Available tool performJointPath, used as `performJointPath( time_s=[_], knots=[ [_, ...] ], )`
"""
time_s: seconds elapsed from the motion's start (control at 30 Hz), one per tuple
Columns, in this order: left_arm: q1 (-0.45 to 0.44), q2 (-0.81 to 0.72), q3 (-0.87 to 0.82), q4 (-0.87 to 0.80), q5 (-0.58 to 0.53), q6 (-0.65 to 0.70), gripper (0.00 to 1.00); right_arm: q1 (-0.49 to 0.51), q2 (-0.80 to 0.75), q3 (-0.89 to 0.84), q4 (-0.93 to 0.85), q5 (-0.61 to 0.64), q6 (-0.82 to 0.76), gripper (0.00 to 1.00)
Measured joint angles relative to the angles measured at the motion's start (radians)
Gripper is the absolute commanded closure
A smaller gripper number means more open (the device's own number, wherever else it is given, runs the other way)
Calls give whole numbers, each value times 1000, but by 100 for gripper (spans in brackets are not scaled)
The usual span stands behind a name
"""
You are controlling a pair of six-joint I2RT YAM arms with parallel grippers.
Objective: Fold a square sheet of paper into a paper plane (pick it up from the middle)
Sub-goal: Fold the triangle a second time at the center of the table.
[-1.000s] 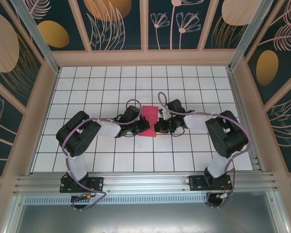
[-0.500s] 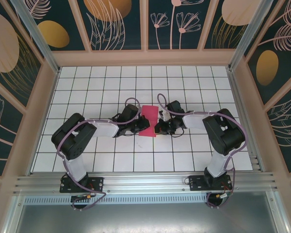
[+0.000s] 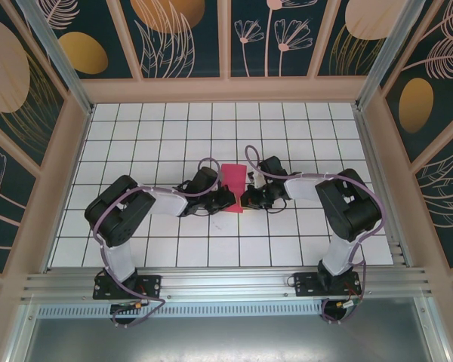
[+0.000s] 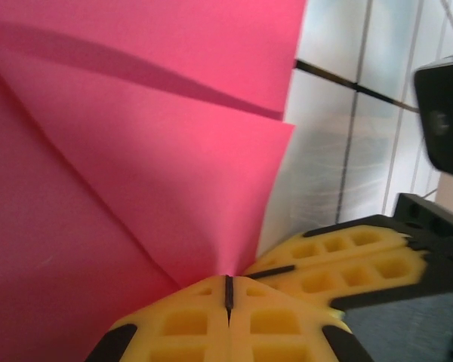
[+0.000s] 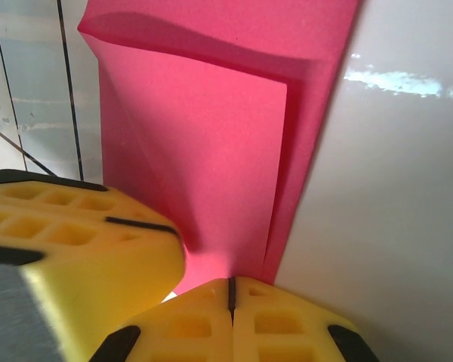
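Overhead, pink paper [image 3: 232, 187] a plain strip, up close, left tool [image 4: 228, 290], right tool [image 5: 231, 292] clamping its folds.

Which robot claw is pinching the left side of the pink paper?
The left gripper: it reaches in from the left and is shut on the left side of the square sheet of paper. The right gripper pinches the opposite, right side.
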Motion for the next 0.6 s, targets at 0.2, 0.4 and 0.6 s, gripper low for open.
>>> performJointPath(
  time_s=[0.2, 0.4, 0.6],
  knots=[
    [-2, 18, 17, -19, 3, 1, 99, 0, 0, 0, 0, 0, 3, 93],
    [-10, 18, 63, -107, -44, 29, 97, 0, 0, 0, 0, 7, 2, 94],
    [-16, 14, 80, -145, -75, 51, 95, 2, 0, 0, 1, 10, -2, 93]
  ],
)
